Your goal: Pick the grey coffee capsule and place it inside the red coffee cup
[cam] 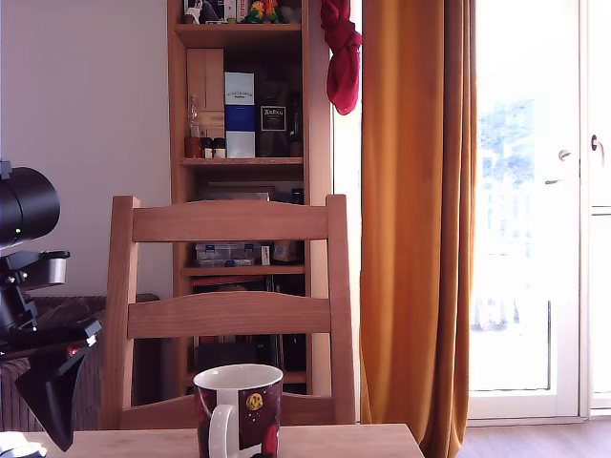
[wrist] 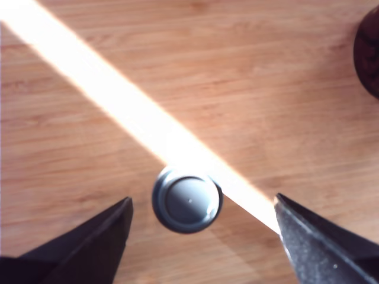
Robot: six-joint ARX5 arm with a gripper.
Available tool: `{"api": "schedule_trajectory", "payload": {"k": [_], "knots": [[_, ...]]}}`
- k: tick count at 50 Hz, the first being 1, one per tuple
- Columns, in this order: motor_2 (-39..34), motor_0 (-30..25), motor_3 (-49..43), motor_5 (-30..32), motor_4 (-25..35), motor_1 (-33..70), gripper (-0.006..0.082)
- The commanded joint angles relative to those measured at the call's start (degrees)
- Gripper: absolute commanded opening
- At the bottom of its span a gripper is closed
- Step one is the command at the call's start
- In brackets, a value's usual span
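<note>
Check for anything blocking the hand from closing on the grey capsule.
Nothing visible does. In the wrist view the grey coffee capsule stands on bare table between the open fingers of the hand, apart from both. Only a strip of sunlight crosses there.

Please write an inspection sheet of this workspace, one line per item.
Surface: wooden table, crossed by a bright sunlight stripe.
Job's things: grey coffee capsule stands on the table; red coffee cup upright on the table, nothing seen above its rim.
Clutter: nothing seen.
Tool: tool open, fingers on either side of the capsule, not touching it.
Cables: nothing seen.
Surroundings: wooden chair, bookshelf, orange curtain, glass door.
</note>
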Motion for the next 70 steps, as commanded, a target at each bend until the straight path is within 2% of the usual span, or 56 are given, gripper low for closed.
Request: {"api": "schedule_trajectory", "payload": {"k": [1, 35, 53, 59, 70], "knots": [[0.87, -0.35, 0.46, 0.22, -0.24, 1.46, 0.0700], [2.99, 0.68, -2.86, -0.85, -0.96, 2.14, 0.0679], [7.93, 0.63, -7.02, -0.83, -0.72, 7.58, 0.0676], [9.18, 0.66, -9.33, -0.83, -1.01, 8.20, 0.0596], [9.60, 0.66, -10.93, -0.81, -1.73, 8.41, 0.0386]]}}
